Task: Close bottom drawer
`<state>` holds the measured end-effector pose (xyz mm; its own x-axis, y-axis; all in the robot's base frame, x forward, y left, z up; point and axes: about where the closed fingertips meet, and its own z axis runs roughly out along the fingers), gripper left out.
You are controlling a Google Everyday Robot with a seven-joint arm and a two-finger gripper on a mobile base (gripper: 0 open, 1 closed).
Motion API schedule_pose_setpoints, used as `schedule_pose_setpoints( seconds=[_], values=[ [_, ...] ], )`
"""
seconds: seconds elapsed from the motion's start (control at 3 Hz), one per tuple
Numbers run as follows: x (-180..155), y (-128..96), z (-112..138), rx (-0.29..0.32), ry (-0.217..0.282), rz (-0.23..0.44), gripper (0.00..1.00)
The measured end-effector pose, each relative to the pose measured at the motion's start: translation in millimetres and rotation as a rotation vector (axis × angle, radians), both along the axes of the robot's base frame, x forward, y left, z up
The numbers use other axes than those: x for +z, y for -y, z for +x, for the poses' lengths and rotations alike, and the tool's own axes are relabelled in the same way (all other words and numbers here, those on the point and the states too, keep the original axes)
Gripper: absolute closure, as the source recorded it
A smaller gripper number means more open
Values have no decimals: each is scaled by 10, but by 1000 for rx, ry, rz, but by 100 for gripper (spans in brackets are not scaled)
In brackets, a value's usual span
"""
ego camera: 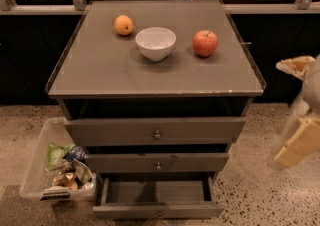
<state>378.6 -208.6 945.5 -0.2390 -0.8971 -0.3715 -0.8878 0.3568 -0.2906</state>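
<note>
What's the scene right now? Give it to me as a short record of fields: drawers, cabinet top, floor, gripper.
bottom drawer: pulled well out, interior exposed, not yet closed
middle drawer: far less extended than the bottom one
top drawer: appears slightly ajar
cabinet top: orange, white bowl, apple, in a row, apart
floor, left of cabinet: plastic bin holding packets
gripper: at the picture's right edge, beside the cabinet, touching no drawer
</note>
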Motion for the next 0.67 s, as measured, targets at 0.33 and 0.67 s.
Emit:
schedule_pose_setpoints(
  seconds=[0.33,0.67],
  values=[
    [-397,-56,-301,-21,59,98,0],
    [-1335,-84,-414,-86,31,280,0]
  ],
)
